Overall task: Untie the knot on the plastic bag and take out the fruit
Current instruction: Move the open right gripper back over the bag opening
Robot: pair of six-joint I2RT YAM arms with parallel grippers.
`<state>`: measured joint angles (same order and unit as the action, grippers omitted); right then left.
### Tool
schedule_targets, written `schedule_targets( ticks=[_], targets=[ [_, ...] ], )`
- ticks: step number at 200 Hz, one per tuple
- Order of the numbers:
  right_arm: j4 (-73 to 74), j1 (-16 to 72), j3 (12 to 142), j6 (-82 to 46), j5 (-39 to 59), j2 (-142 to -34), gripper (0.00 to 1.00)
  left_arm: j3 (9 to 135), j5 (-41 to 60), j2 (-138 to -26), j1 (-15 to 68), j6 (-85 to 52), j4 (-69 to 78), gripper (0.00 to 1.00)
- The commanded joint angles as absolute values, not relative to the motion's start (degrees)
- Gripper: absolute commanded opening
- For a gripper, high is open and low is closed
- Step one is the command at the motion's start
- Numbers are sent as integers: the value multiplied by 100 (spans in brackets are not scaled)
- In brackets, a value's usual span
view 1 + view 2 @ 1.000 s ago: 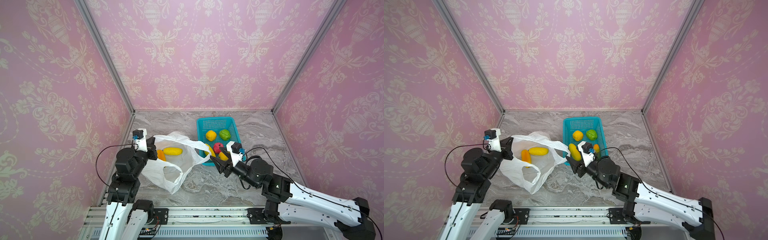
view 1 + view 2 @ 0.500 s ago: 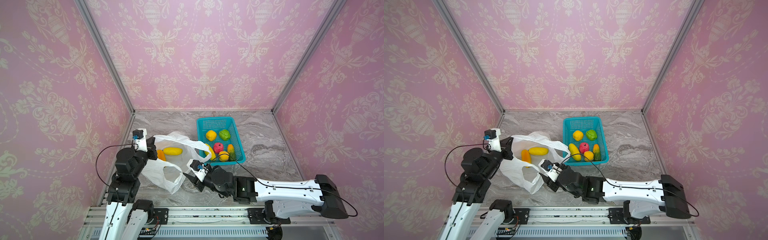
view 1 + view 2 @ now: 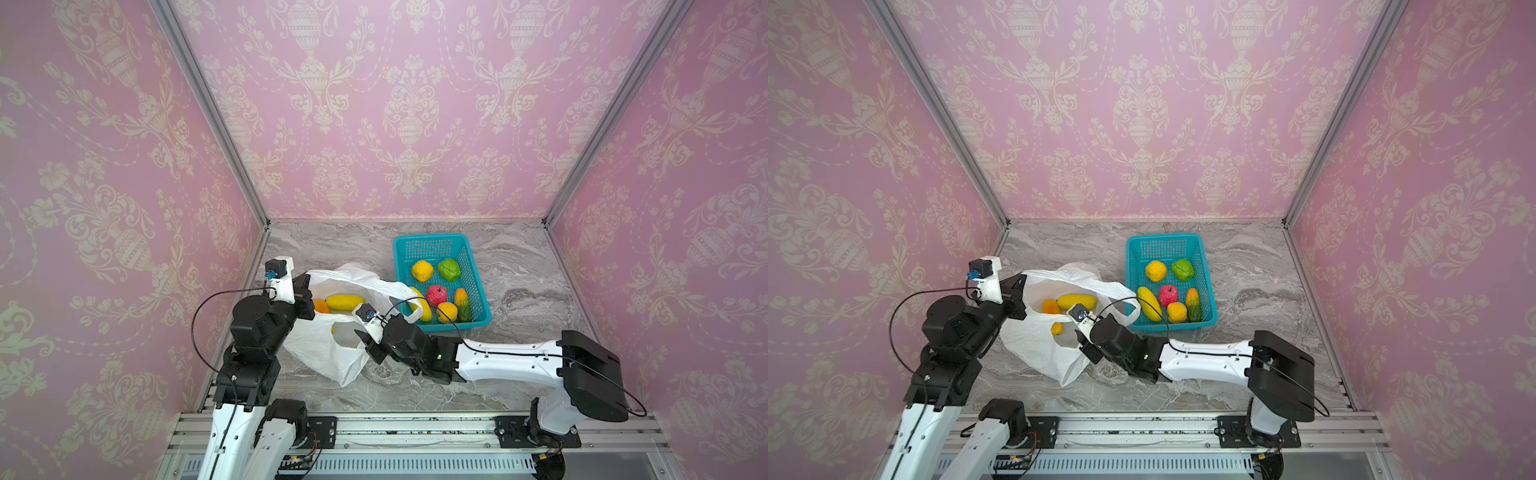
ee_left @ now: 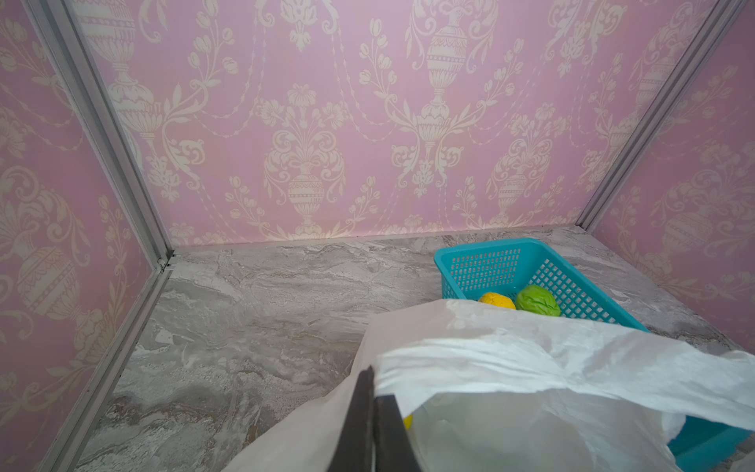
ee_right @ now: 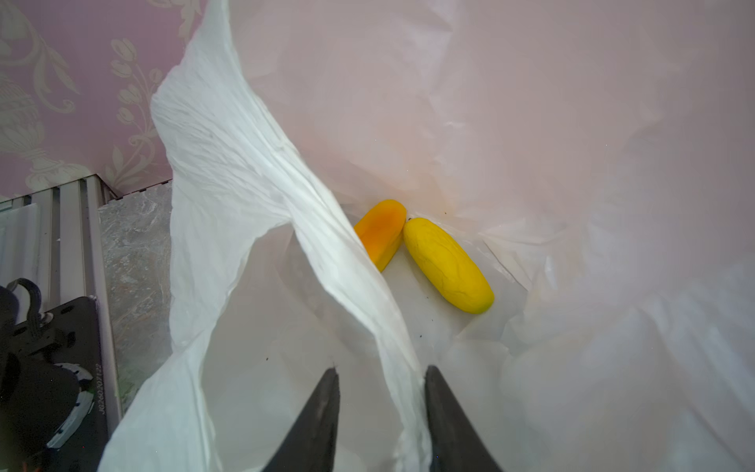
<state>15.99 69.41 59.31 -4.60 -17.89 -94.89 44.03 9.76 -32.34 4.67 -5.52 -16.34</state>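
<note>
1. We see the plastic bag (image 3: 328, 353), thin, white and crinkled, lying open-mouthed on the marbled bench (image 3: 519, 270) beside the perforated teal basket (image 3: 432, 249).
2. Since a second ago, the right arm (image 3: 507, 361) has swung from basket to bag.
3. Only the wrist views reveal the grips: left fingers (image 4: 390, 433) pressed together on the bag's rim, right fingers (image 5: 318, 421) spread astride a handle strip, and two smooth oblong fruit (image 5: 447, 265) touching inside the bag.

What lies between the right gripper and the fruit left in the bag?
A twisted strip of the plastic bag, in the right wrist view: it runs from between the jaws of the right gripper across part of the orange fruit.
</note>
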Motion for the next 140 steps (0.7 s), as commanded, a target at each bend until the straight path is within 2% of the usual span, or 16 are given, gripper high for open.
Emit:
schedule_targets(
  ticks=[1, 15, 35, 77, 94, 118, 140],
  targets=[
    [1687, 6961, 6233, -649, -1785, -9702, 33, 4418, 906, -3182, 431, -589, -1632, 0],
    [1601, 6977, 6248, -618, -1662, -9601, 34, 4404, 893, -3164, 431, -586, -1630, 0],
    [1659, 7006, 5894, -581, -1869, -9036, 47, 4417, 918, -3186, 430, -589, -1617, 0],
    [1830, 6862, 5072, -661, -1775, -7716, 60, 4413, 909, -3184, 431, -589, -1627, 0],
    [1699, 6770, 5068, -722, -1673, -7629, 59, 4414, 919, -3172, 430, -583, -1630, 0],
    [1409, 6626, 5339, -779, -1708, -7942, 49, 4415, 922, -3181, 431, -588, -1615, 0],
    [1341, 6506, 5581, -775, -1676, -8396, 45, 4412, 925, -3169, 431, -589, -1619, 0]
  ],
)
